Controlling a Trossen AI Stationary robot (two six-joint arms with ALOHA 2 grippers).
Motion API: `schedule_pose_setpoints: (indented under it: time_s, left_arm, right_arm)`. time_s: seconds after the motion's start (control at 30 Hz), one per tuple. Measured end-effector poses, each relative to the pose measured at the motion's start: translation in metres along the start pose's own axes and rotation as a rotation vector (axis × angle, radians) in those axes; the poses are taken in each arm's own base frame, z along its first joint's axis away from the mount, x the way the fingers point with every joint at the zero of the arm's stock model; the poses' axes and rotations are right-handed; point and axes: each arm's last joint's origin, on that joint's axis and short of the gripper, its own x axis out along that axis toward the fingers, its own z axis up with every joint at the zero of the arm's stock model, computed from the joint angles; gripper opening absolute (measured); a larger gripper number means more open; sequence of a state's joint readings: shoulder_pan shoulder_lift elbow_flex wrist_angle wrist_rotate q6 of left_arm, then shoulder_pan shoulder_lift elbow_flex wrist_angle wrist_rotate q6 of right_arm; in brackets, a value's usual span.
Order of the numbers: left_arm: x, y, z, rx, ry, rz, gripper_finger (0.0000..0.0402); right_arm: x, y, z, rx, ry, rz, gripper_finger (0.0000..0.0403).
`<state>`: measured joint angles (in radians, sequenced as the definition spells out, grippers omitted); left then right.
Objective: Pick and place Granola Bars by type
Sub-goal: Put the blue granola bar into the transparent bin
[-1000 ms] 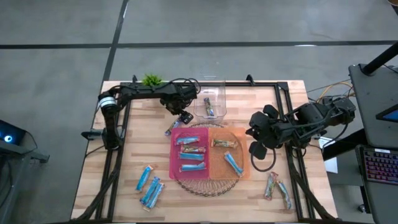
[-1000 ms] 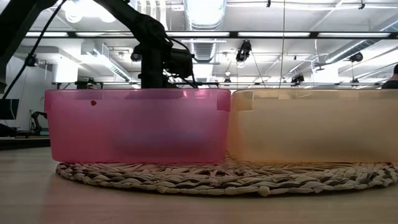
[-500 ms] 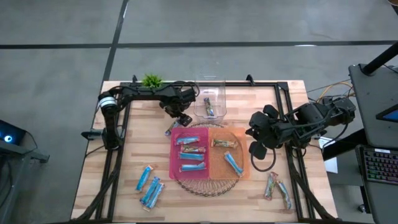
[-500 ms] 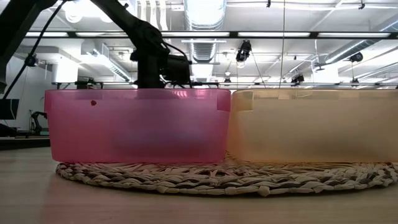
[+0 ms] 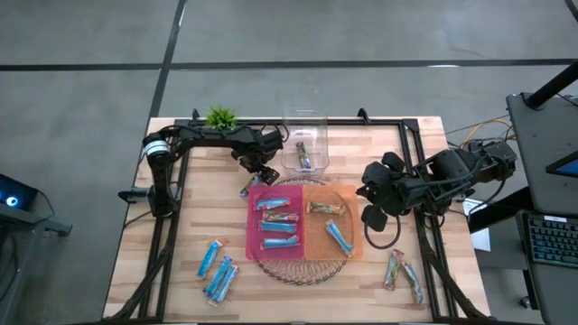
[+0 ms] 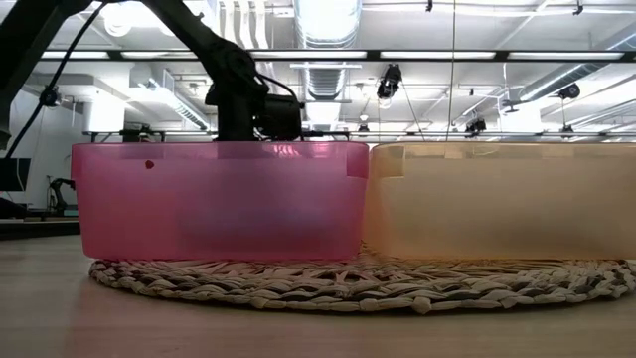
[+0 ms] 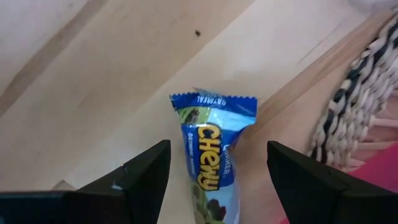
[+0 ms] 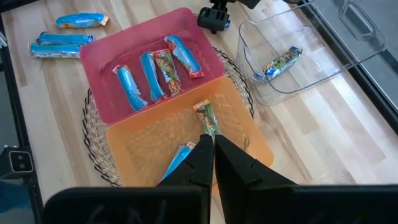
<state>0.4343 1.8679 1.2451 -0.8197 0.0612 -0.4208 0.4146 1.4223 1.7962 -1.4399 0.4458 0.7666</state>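
Observation:
A light blue granola bar (image 7: 213, 160) lies flat on the wood, just off the woven mat (image 7: 357, 106) and right by the far left corner of the pink bin (image 5: 255, 236). My left gripper (image 7: 217, 149) points down over it, open, one finger at each side and clear of the wrapper; in the high view it (image 5: 261, 173) stands beside this bar (image 5: 246, 187). The pink bin holds several bars (image 8: 152, 74). The orange bin (image 8: 143, 140) holds a tan bar (image 8: 207, 117) and a blue one (image 8: 179, 158). My right gripper (image 8: 210, 148) hangs shut above the orange bin's right side (image 5: 370, 200).
A clear tub (image 5: 305, 149) with one bar stands behind the bins. Loose bars lie at the near left (image 5: 217, 268) and near right (image 5: 404, 273). A small green plant (image 5: 219, 116) sits at the far left. In the low view the bins hide my left gripper; only its arm (image 6: 248, 99) shows.
My left gripper has come down toward the blue bar on the wood, staying open and pointing down.

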Motion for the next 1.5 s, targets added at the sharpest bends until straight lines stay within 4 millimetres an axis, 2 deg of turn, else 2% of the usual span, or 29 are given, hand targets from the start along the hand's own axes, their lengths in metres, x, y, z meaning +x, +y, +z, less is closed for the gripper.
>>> schedule_pose_setpoints:
  time_s: [0.3, 0.63, 0.77, 1.23, 1.5]
  left_arm:
    - [0.0025, 0.0009, -0.0016, -0.003, 0.004, 0.002, 0.0238]
    - [0.0025, 0.001, -0.0015, -0.005, 0.007, -0.007, 0.0115]
    - [0.0025, 0.001, -0.0015, -0.005, 0.009, -0.011, 0.0085]
    - [0.0025, 0.0008, -0.0015, 0.017, 0.016, -0.029, 0.0071]
    - [0.0016, 0.0008, -0.0015, 0.023, 0.015, -0.032, 0.005]
  right_arm:
    - [-0.0001, 0.0001, 0.0002, -0.005, -0.002, 0.001, 0.0008]
    - [-0.0001, 0.0001, 0.0002, -0.005, -0.002, 0.001, 0.0008]
    - [-0.0001, 0.0001, 0.0002, -0.005, -0.002, 0.001, 0.0008]
    - [-0.0001, 0.0001, 0.0002, -0.008, -0.002, 0.001, 0.0008]
    - [-0.0001, 0.0, 0.0001, -0.01, -0.001, 0.001, 0.0008]
